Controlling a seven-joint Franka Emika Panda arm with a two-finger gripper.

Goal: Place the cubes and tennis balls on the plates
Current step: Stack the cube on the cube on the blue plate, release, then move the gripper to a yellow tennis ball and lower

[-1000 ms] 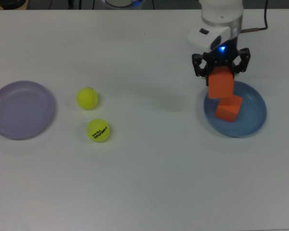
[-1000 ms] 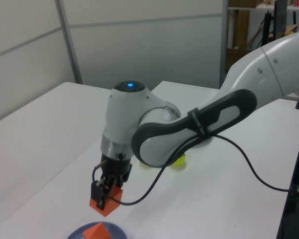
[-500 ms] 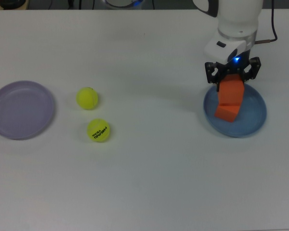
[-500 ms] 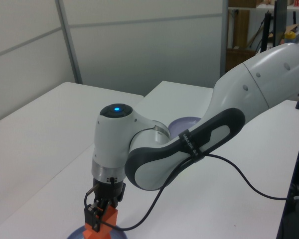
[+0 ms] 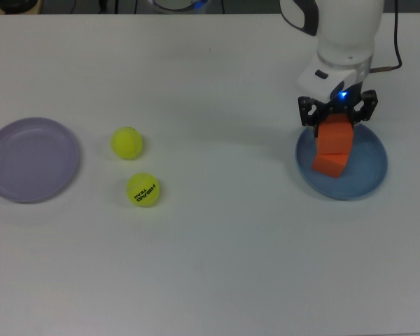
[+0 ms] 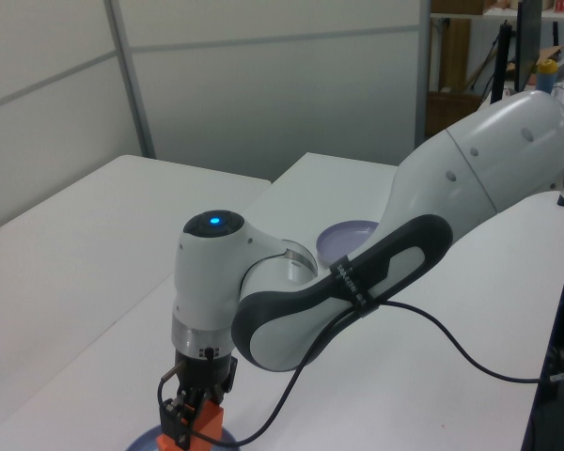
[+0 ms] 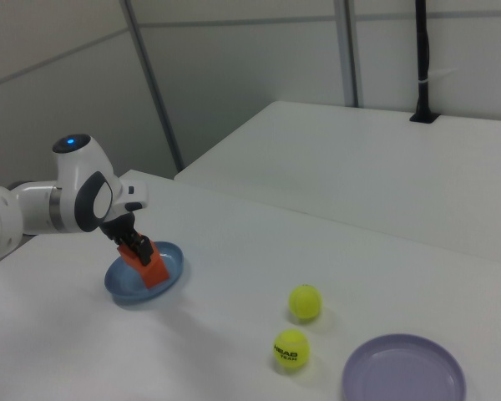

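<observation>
Directly over the blue plate (image 5: 367,175), the Panda arm's gripper (image 5: 337,116) stands clamped on an orange cube (image 5: 335,135), its fingers pressed against the block's two sides. The held cube hangs just above a second orange cube (image 5: 330,164) already lying inside the same plate; from the top view the two overlap, and whether they touch cannot be told. In the right view the gripper (image 7: 130,238) and its cube (image 7: 138,248) sit above the blue plate (image 7: 171,269), with the second cube (image 7: 154,272) below. Well apart, toward the top view's left, the plain tennis ball (image 5: 127,143) and the lettered tennis ball (image 5: 143,190) rest on the white table (image 5: 217,252), near each other. Beyond them, at the top view's left edge, lies the lavender plate (image 5: 31,159), with nothing on it.
</observation>
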